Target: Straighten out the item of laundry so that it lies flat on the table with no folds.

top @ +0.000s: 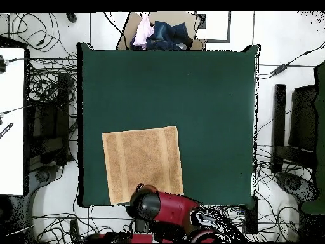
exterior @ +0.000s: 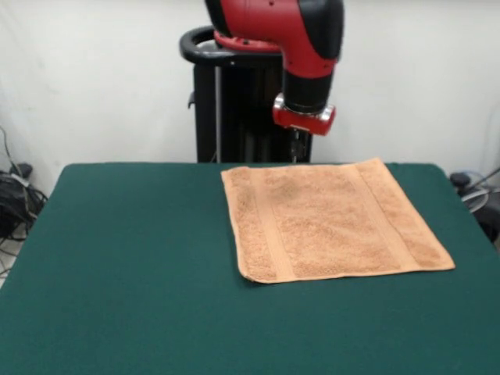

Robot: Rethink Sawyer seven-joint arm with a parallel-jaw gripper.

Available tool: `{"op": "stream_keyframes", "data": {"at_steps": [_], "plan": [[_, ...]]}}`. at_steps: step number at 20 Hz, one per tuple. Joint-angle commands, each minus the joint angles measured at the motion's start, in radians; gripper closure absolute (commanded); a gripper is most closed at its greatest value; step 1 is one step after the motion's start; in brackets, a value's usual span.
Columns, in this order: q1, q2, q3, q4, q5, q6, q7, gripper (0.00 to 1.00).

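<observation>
The surface (exterior: 117, 266) carries the towel (exterior: 332, 223) spread flat against its robot-side edge, no folds showing. The hand (exterior: 298, 148) hangs above that edge; its grip is empty, but whether open or closed I cannot tell. Straightening looks finished; next, only retreat upward.

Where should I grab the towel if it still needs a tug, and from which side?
The towel already looks flat on the table, with no folds showing. If anything, pinch the front-view near-left corner, which seems slightly lifted there. Come straight down from above and pull outward; flat cloth offers nothing else to grip. The gripper hangs over the opposite edge.
</observation>
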State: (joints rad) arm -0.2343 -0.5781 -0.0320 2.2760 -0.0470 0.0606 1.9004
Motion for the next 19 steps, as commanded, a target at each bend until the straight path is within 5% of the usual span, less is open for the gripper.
{"op": "stream_keyframes", "data": {"at_steps": [1,6,11,15,19], "plan": [[0.048,0.062,0.064,-0.043,0.053,-0.076,0.207,1.0],[0.125,0.017,0.011,-0.066,0.057,0.011,0.178,1.0],[0.092,0.003,0.039,-0.013,0.064,-0.011,0.205,1.0],[0.022,0.071,0.087,0.001,0.035,-0.082,0.201,1.0],[0.075,0.061,0.047,-0.016,0.019,-0.049,0.171,1.0]]}}
